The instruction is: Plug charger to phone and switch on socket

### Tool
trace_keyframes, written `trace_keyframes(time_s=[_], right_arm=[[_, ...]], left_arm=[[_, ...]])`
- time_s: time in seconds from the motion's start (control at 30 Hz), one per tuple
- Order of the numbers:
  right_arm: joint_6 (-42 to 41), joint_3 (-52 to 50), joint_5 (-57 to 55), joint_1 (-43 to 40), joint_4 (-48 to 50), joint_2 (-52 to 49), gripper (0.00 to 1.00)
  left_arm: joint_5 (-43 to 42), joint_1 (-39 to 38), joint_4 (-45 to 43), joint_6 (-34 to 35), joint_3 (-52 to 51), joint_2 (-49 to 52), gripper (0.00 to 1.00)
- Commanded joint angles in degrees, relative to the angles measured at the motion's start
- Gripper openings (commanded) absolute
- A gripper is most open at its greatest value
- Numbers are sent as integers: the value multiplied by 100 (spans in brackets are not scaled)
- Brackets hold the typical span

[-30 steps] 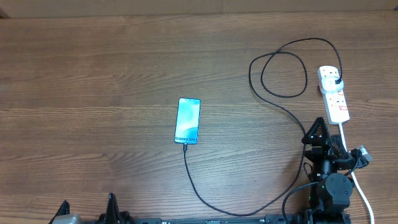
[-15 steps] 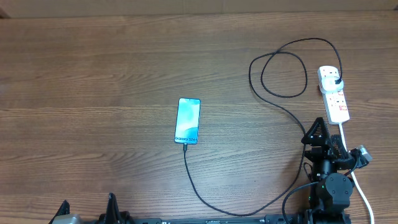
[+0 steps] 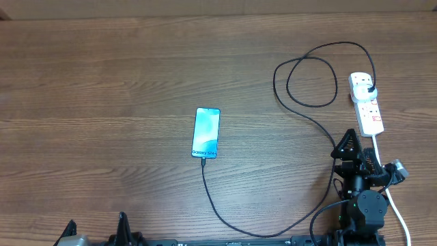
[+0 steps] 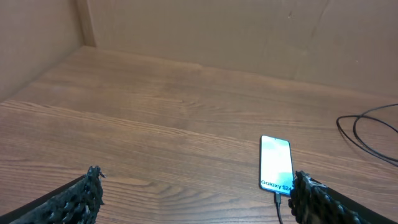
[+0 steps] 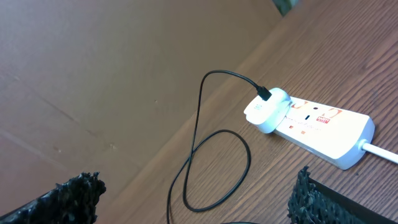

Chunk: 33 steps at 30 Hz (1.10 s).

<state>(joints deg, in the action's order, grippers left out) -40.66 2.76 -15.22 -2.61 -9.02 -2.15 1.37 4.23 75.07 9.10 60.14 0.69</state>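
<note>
Clearly wide open and empty on both sides: right gripper (image 5: 193,202) low at the near right edge of the table (image 3: 102,82), left gripper (image 4: 198,190) raised high at the near left edge, nothing between the fingers of either. Just ahead of the right gripper, the socket (image 5: 326,127), flat on the wood, with the charger (image 3: 225,213) plugged into its far end through a white adapter (image 5: 266,111). From there, a loop of thin black cable, then a long curve round to the phone (image 3: 206,132), mid-table, screen up and lit. Seems to touch the phone's lower edge with the small connector (image 4: 277,198); fully seated or not, cannot tell. Probably plugging finished, so the switching step in hand; red switches (image 5: 313,118) too small to read as on or off. Next, calls for the right gripper forward over the strip, jaws narrowed, one fingertip pressing the switch beside the adapter, without pushing the light strip away or catching the cable.
</note>
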Motion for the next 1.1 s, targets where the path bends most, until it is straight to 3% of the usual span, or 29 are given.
trace_keyframes(time_s=[0.0,0.53,0.87,1.07], right_arm=[[61,-13,9,-61,46,-15,100],[96,-238,26,-20,575,199,100],[2924,-238,1060,46,472,199,100],[3381,-238,1156,46,459,199,100]], left_arm=[[52,26,-15,79,7,-44,100],[52,26,-13,79,7,-44,100],[52,26,-13,79,7,-44,100],[52,26,-13,79,7,-44,100]])
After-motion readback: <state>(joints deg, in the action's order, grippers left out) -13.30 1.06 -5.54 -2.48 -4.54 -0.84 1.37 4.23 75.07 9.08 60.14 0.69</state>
